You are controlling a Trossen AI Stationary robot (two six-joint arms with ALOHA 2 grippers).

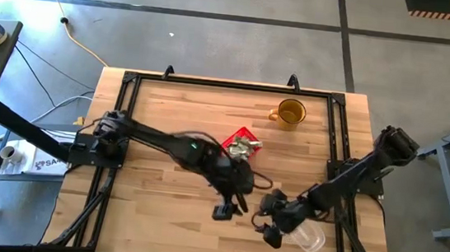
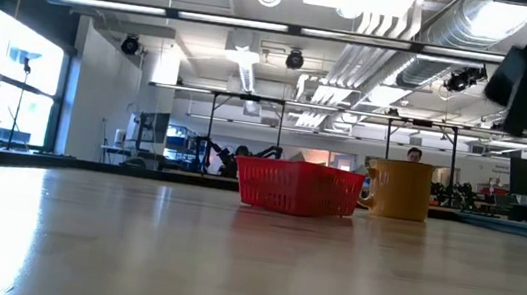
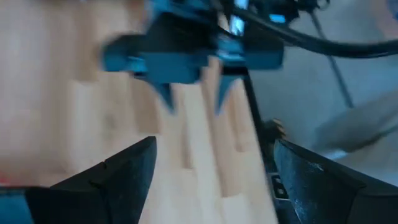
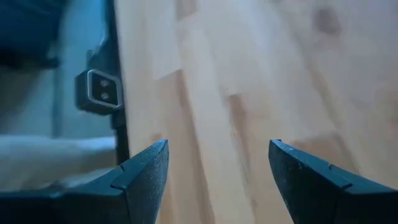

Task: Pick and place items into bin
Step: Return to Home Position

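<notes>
We see the red bin [image 1: 237,135], holding pale packets [image 1: 245,149], standing mid-tabletop [image 1: 169,104], well clear of every edge. The left claw [image 3: 214,143] hangs just beside it, spread wide and empty. The right claw [image 4: 218,143], partly open and empty, hovers near the front edge beside a clear container [image 1: 310,238].

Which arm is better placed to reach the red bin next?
Left, probably. The left gripper, open and empty, hangs nearer the red bin than the other. The right gripper, partly open, sits farther off beside the clear container.
</notes>
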